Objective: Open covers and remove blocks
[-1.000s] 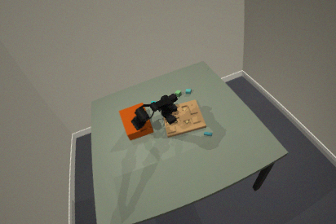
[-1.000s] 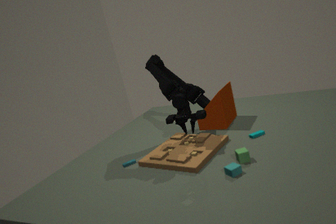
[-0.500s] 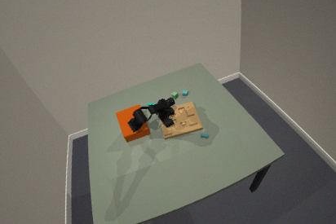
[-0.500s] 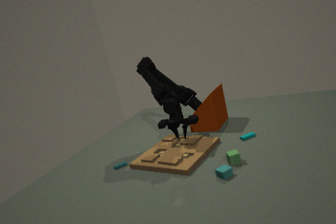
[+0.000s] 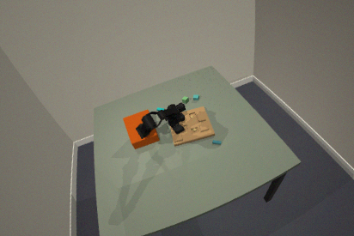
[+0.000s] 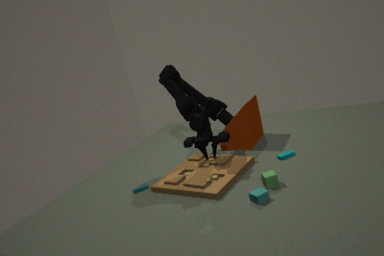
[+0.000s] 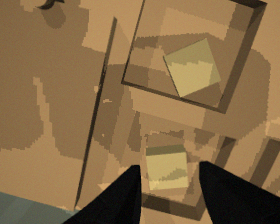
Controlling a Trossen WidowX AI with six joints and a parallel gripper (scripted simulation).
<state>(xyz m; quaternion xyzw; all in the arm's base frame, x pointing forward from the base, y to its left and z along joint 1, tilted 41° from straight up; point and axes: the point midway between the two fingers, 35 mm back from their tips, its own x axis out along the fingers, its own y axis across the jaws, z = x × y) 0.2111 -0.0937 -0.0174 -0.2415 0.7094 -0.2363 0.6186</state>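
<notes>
The wooden puzzle board (image 5: 193,141) (image 6: 233,172) lies flat on the table. In the wrist view, one pale yellow block (image 7: 192,70) sits turned in an uncovered well. A second pale yellow block (image 7: 167,171) sits in the uncovered well below it. My gripper (image 6: 211,158) (image 7: 169,171) is partly open, pointing down just above the board, with its fingertips on either side of the second block and not gripping it. Toward the near end in the exterior view, one raised cover (image 6: 174,180) and another cover (image 6: 196,181) lie beside wells; yellow blocks (image 6: 214,177) (image 6: 187,173) show there.
An orange wedge-like box (image 5: 131,122) (image 6: 247,126) stands beside the board, under the arm. A green cube (image 5: 185,99) (image 6: 269,179), a teal block (image 5: 196,97) (image 6: 259,195), a cyan bar (image 5: 160,109) (image 6: 286,154) and a blue bar (image 5: 216,142) (image 6: 141,188) lie on the table.
</notes>
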